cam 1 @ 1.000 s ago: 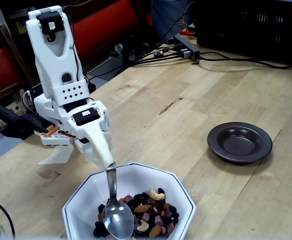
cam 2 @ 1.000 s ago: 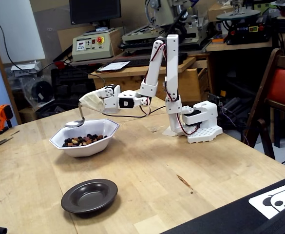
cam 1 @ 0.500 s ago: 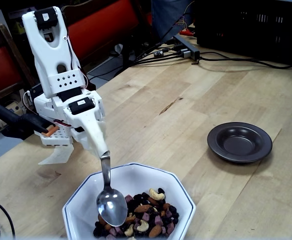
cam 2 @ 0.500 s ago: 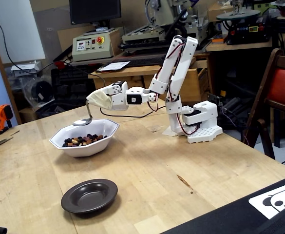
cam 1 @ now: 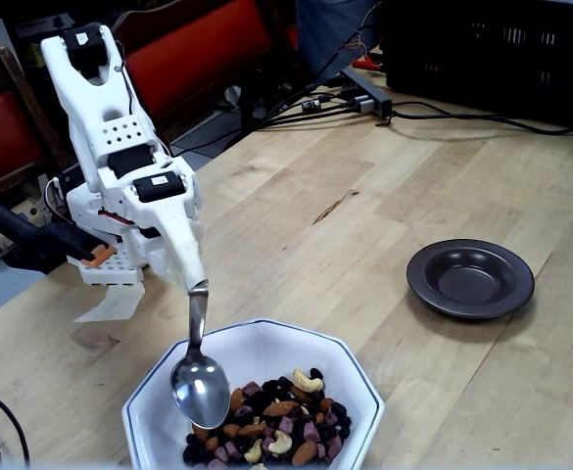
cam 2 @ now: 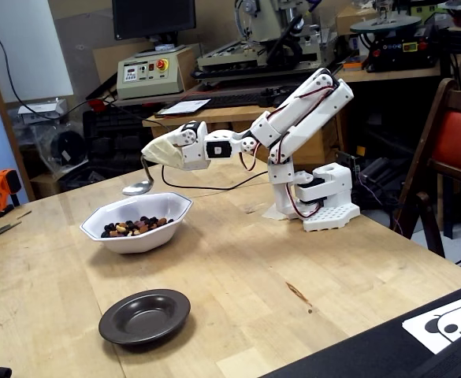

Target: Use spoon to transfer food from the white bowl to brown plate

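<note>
1. The white bowl (cam 1: 359,392) (cam 2: 135,233) is taken as the landmark; it is seen standing on the wooden table (cam 1: 364,235) (cam 2: 293,268) in both fixed views.
2. The food (cam 1: 276,421) (cam 2: 135,227), a mix of nuts, raisins and purple cubes, is seen lying in the bowl's bottom.
3. The spoon (cam 1: 199,377) (cam 2: 138,187) is held above the bowl, its handle clamped in the closed white gripper (cam 1: 190,274) (cam 2: 153,154).
4. The spoon's oval end is seen raised clear of the food; nothing is made out in it.
5. The brown plate (cam 1: 470,278) (cam 2: 144,316) is seen well apart from the bowl, with nothing visible in it.
6. The arm's base (cam 2: 321,197) is seen on the table beyond the bowl.
</note>
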